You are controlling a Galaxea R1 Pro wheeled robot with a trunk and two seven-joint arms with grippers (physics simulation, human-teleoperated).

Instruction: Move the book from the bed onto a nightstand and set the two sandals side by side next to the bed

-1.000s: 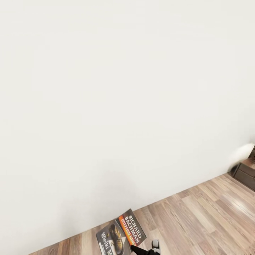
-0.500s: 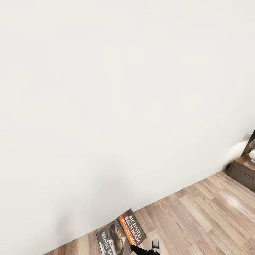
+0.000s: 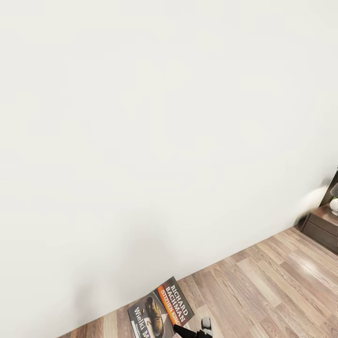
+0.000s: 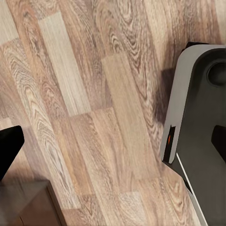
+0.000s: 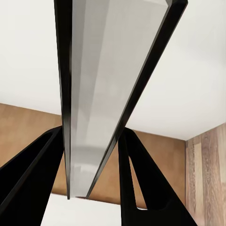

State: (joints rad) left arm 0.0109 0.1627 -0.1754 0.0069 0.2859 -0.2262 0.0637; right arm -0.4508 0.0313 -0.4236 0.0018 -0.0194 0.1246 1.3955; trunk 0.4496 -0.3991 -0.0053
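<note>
Thin paperback book (glossy cover) pinched edge-on — right hand clamping it.

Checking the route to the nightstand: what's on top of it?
On the nightstand, at the head view's right edge, part of a white rounded object stands; the frame cuts off the remaining top.

The head camera faces a white wall where it meets the wood-plank floor, a nightstand at the far right edge. The left wrist camera looks straight down, close to that same floor. The right wrist camera looks along the book edge-on, wall and floor beyond.
</note>
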